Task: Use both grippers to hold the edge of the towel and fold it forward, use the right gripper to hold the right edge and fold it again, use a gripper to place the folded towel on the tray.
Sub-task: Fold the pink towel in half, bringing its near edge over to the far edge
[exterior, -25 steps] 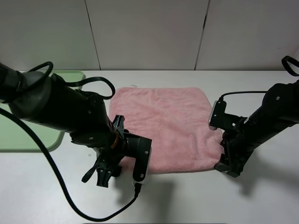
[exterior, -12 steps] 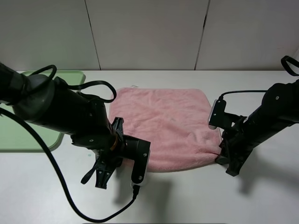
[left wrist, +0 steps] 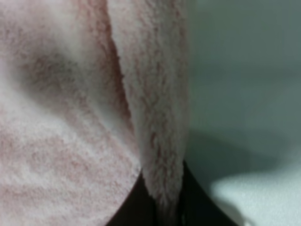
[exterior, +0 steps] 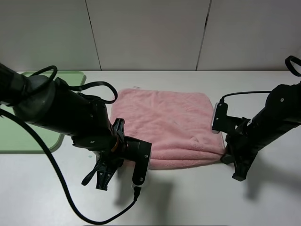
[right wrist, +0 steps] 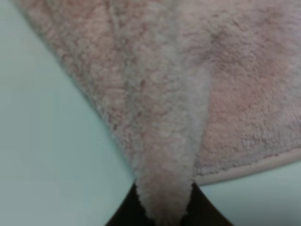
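The pink plush towel (exterior: 167, 122) lies spread on the white table, its near edge bunched up and lifted a little. My left gripper (exterior: 123, 157) is shut on the near left corner of the edge of the towel (left wrist: 162, 155), whose plush fold runs down between the black fingers. My right gripper (exterior: 225, 154) is shut on the near right corner; there the pinched fold (right wrist: 164, 188) rises from the jaws above the stitched hem (right wrist: 249, 167). The pale green tray (exterior: 19, 129) sits at the far left, partly hidden by my left arm.
Black cables loop over my left arm (exterior: 61, 117) and over the table's near left part. The right arm (exterior: 273, 122) leans in from the right. A grey panelled wall (exterior: 150, 33) stands behind the table.
Both grippers went from open to shut on the towel's near corners. The near edge, flat a second ago, has bunched up and pulled back slightly from the front.
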